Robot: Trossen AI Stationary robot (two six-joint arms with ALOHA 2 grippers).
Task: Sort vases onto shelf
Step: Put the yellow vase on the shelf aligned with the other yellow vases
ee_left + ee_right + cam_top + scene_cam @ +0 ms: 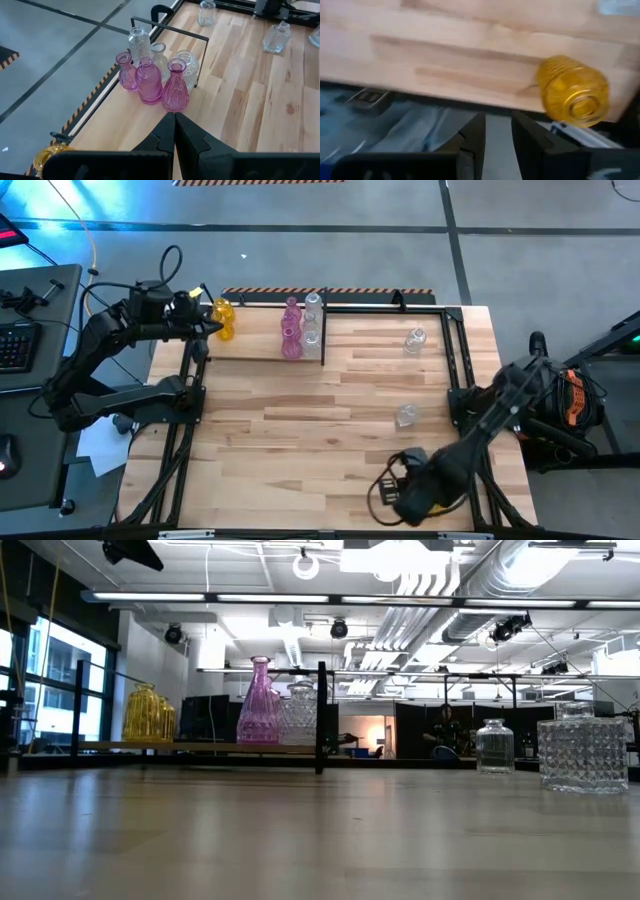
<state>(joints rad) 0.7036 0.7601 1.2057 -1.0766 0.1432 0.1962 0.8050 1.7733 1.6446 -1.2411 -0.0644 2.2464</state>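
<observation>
The shelf (255, 348) stands at the table's far left. On its board are yellow vases (223, 317), pink vases (150, 80) and clear vases (312, 318) next to the black divider (323, 330). Three clear vases (415, 340) (406, 415) stand on the bare tabletop. One more yellow vase (574, 92) shows at the table's near edge, beside my right gripper (497, 122). That gripper points down with a gap between its fingers and nothing in it. My left gripper (174, 127) is shut and holds nothing, hovering over the shelf's left end near the yellow vases.
The black rod frame (455, 350) runs along the table's far and right sides. Past the table's near edge, the right wrist view shows grey floor and cables (367, 97). A desk with a keyboard (15, 345) stands to the left of the table.
</observation>
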